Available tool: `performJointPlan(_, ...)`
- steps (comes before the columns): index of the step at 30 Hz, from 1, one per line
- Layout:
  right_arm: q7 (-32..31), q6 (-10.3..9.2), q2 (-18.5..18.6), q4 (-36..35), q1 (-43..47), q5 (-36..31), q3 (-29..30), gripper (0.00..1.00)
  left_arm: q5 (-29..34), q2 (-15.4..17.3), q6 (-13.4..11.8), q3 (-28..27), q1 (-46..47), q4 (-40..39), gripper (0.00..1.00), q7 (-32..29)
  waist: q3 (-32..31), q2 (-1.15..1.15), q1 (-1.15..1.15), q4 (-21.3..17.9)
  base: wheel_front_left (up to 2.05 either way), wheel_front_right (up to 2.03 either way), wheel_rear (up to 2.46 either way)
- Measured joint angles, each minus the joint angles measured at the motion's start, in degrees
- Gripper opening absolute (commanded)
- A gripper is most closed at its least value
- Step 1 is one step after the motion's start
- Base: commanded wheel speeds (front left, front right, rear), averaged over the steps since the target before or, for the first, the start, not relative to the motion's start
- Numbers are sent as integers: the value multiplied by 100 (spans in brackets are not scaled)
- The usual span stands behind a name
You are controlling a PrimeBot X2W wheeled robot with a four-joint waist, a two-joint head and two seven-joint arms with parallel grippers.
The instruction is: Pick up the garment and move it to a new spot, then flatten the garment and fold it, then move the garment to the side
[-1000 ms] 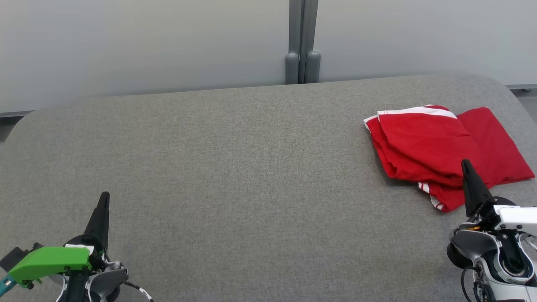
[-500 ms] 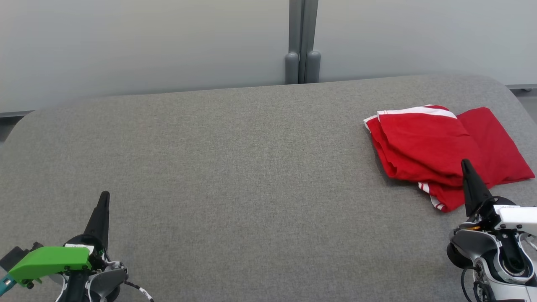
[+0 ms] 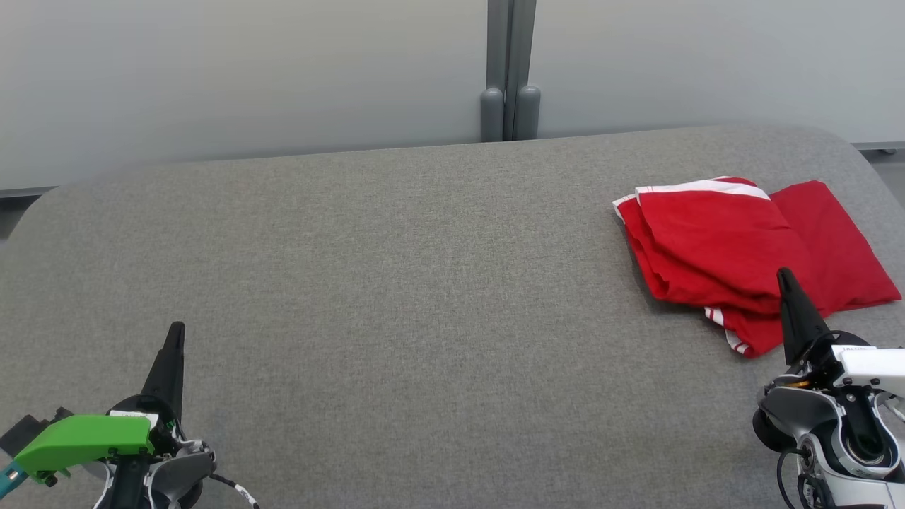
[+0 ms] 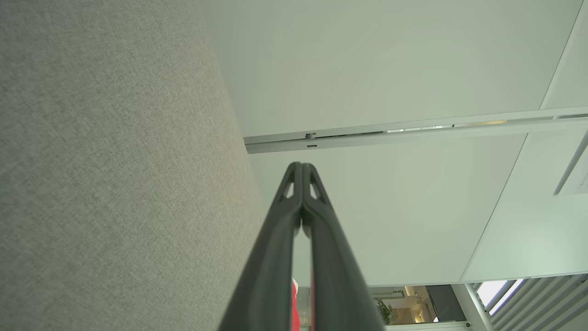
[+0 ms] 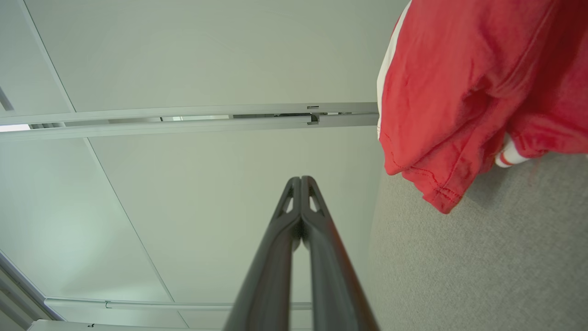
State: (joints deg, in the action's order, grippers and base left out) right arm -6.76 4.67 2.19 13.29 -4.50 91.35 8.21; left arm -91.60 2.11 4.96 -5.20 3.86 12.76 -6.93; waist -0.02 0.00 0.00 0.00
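Note:
The garment (image 3: 742, 247) is red with white stripes and lies folded in a loose stack at the right side of the grey table (image 3: 396, 283). It also appears at the upper right of the right wrist view as the garment (image 5: 473, 87). My right gripper (image 3: 783, 276) is shut and empty, its tip over the garment's near edge; the right gripper (image 5: 301, 179) points past the cloth. My left gripper (image 3: 177, 329) is shut and empty at the lower left, far from the garment. In its own wrist view the left gripper (image 4: 301, 165) has both fingers pressed together.
A pale wall with a grey vertical post (image 3: 510, 71) stands behind the table's far edge. The table's rounded corners lie at the far left and far right. The garment sits close to the right edge.

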Motion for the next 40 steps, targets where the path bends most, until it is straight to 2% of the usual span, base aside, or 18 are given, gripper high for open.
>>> performJointPlan(40,16,-18,0,-26,1,25,-9,0,0,0,-1,4,0,-19,0,18,1,0,0,0,0,0,0)
